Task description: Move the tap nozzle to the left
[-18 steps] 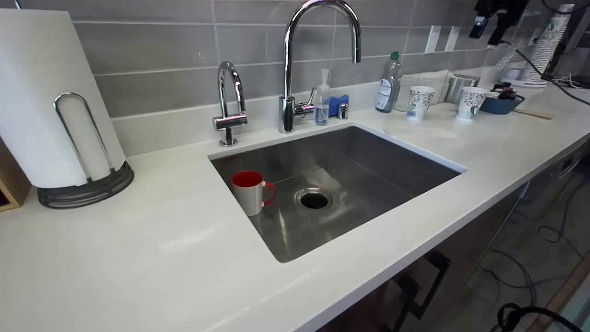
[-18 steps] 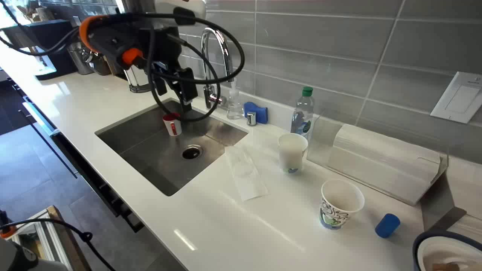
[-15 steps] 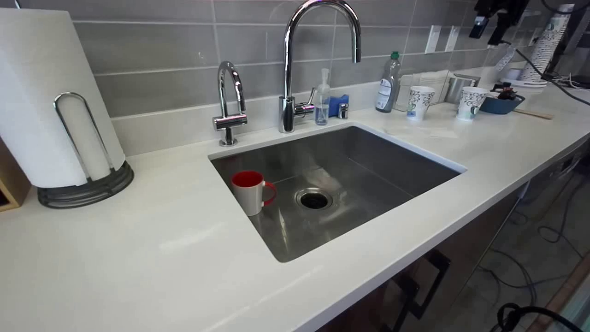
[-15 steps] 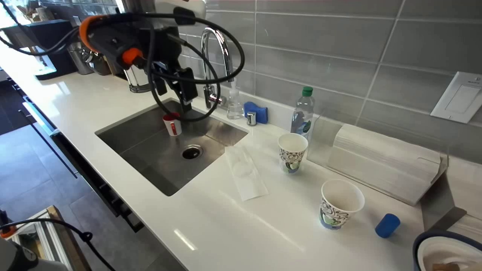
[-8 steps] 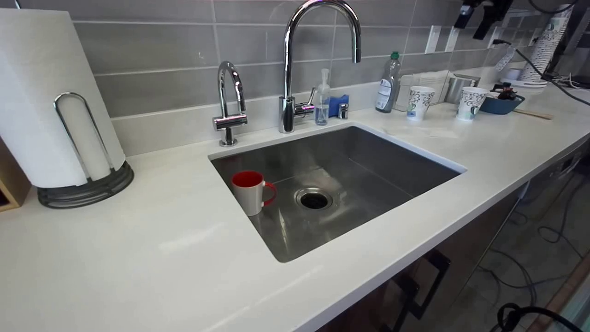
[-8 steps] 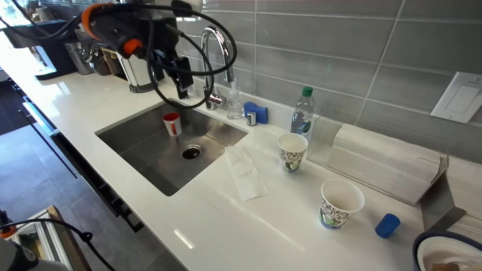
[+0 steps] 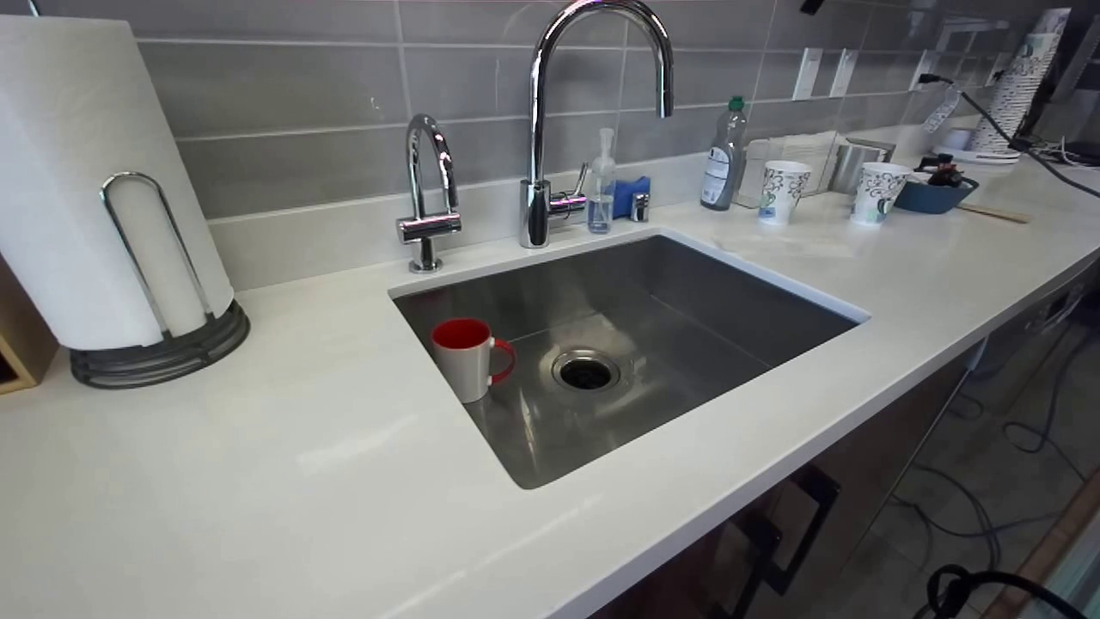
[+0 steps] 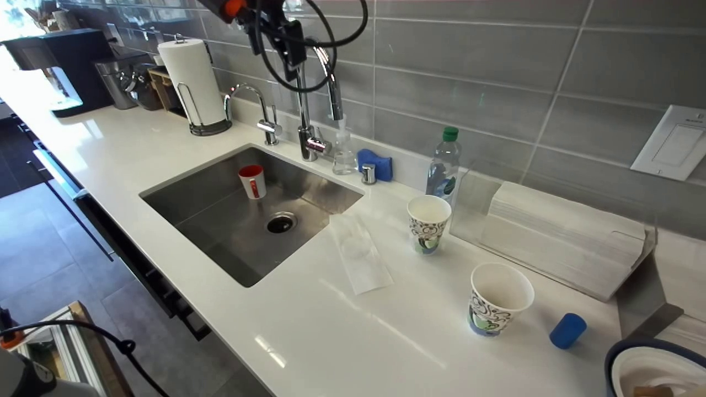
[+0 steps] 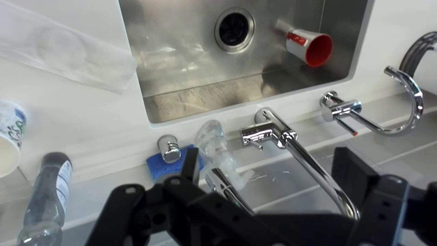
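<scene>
Gripper [image 9: 268, 167] up near the tall tap [image 9: 314, 168], its two fingers [image 9: 189, 162] spread well apart; in the wrist view the tap's upright and spout tip [image 9: 218, 179] both show between them (whether anything touches, cannot tell). Tap stands behind the sink [image 7: 705, 292], spout arching toward the green-capped bottle's [image 7: 724, 163] side. Pump bottle [image 7: 601, 202] just beside its base, blue sponge [image 8: 376, 164] next along; short tap [image 7: 427, 225] on the other side. Red-and-white mug [image 7: 461, 365] upright in the sink, near the drain [image 7: 585, 372]. Paper cups [image 8: 427, 237] past the sponge.
</scene>
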